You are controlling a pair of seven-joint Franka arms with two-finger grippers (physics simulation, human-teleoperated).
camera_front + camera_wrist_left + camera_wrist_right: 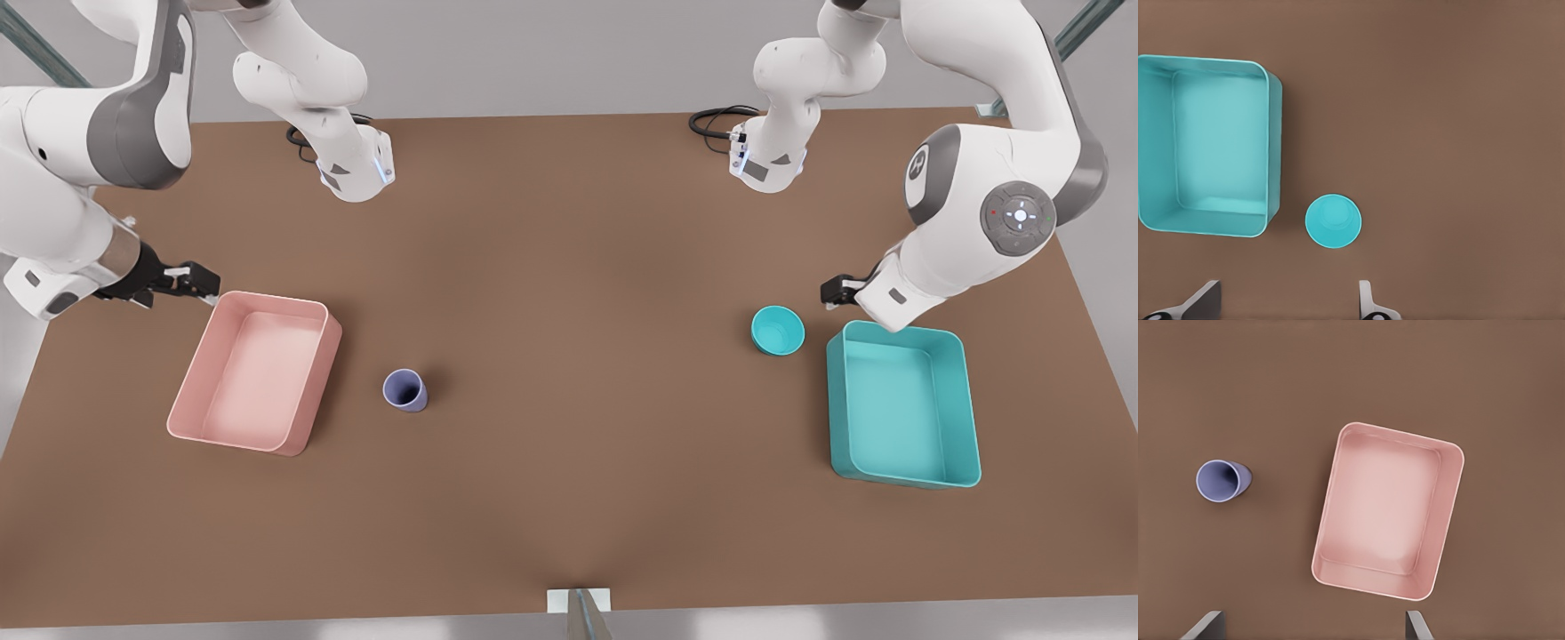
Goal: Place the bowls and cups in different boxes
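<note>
Brown table [569, 267] under both arms. On the front view's right, left gripper [836, 292] hovering just beyond the far edge of the teal box [969, 400], beside the teal bowl [778, 330]. Fingers [1368, 303] spread wide apart, nothing between them, seen at the frame edge in the left wrist view. Teal bowl [1333, 221] standing upright on the table, close to one corner of the teal box [1275, 153] but not touching it. Nothing inside that box.

Over on the front view's left, right gripper [203, 283] poised just off the far corner of the pink box [316, 382]. Fingers [1417, 625] likewise parted wide, gripping nothing, in the right wrist view. Pink box [1448, 513] lying slightly skewed on the table, nothing in it. Purple cup [405, 389] upright, mouth up, on the bare table near the pink box, on its side toward the centre, with a clear gap between them. Same cup [1221, 481] well apart from the box in the right wrist view.

Cup and bowl far from each other, wide stretch of table between. Both boxes at opposite ends, both pieces outside them.
</note>
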